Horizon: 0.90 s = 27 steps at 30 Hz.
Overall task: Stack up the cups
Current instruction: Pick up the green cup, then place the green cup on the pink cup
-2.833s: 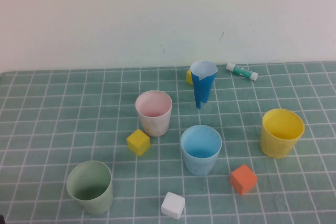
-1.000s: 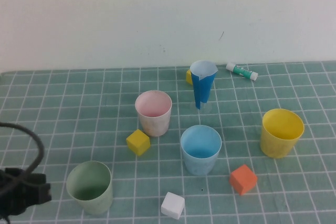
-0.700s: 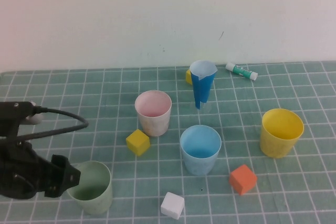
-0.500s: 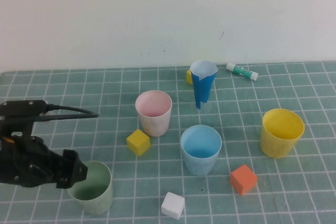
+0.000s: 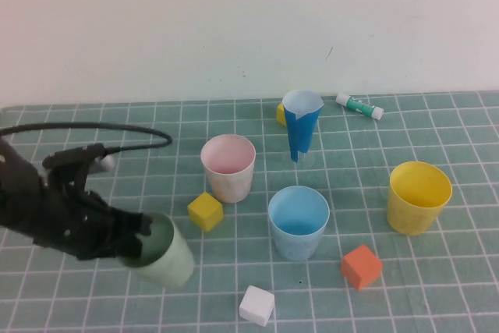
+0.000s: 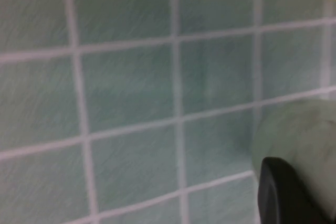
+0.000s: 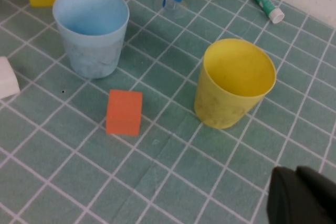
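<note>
Where left pincer (image 5: 139, 241) clamps, matte green cup (image 5: 165, 253) tilts

High cam looks down over the whole mat (image 5: 437, 286) – right wrist cam shares its yellow cup (image 5: 419, 196); left wrist cam sits super close to the mat.

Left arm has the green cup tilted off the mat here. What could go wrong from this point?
The left tool pinches only the rim of the green cup, which hangs tilted, so it may slip or deform. The yellow cube lies between it and the pink cup and could get knocked. The right tool sits parked, shut, near the yellow cup.
</note>
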Available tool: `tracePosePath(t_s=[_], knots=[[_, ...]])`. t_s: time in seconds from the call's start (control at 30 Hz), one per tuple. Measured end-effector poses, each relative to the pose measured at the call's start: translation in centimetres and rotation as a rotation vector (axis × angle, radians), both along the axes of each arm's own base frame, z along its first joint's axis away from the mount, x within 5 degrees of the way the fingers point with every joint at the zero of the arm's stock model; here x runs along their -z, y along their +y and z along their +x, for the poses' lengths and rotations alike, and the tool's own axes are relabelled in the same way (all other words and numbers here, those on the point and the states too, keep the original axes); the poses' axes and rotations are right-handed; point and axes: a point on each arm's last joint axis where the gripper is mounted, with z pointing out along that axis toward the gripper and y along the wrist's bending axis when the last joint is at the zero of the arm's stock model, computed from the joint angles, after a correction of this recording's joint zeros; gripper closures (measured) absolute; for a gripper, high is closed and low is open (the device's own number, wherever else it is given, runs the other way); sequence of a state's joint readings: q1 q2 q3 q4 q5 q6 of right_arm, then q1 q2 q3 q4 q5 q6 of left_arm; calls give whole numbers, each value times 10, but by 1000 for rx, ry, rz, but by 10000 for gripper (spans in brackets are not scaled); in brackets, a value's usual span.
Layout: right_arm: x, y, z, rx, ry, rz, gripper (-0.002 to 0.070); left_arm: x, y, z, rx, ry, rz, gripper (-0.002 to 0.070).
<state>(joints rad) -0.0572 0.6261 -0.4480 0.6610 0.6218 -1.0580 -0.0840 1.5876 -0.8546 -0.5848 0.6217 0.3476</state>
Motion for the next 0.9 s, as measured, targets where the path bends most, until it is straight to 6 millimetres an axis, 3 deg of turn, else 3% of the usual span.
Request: tracePosePath(t_s=[0.33, 0.43, 0.53, 0.7, 0.9], knots=[[7, 0, 2, 54, -13, 77, 679, -112, -15, 61, 72, -301, -92, 662], [8, 0, 2, 58, -12, 82, 679, -131, -26, 79, 92, -359, -80, 662], [8, 0, 2, 58, -12, 85, 679, -125, -42, 94, 140, -348, -28, 662], [8, 0, 2, 58, -12, 85, 679, -99, -69, 114, 216, -298, 60, 662], [8, 0, 2, 55, -14, 81, 679, -72, -82, 130, 262, -260, 115, 662]])
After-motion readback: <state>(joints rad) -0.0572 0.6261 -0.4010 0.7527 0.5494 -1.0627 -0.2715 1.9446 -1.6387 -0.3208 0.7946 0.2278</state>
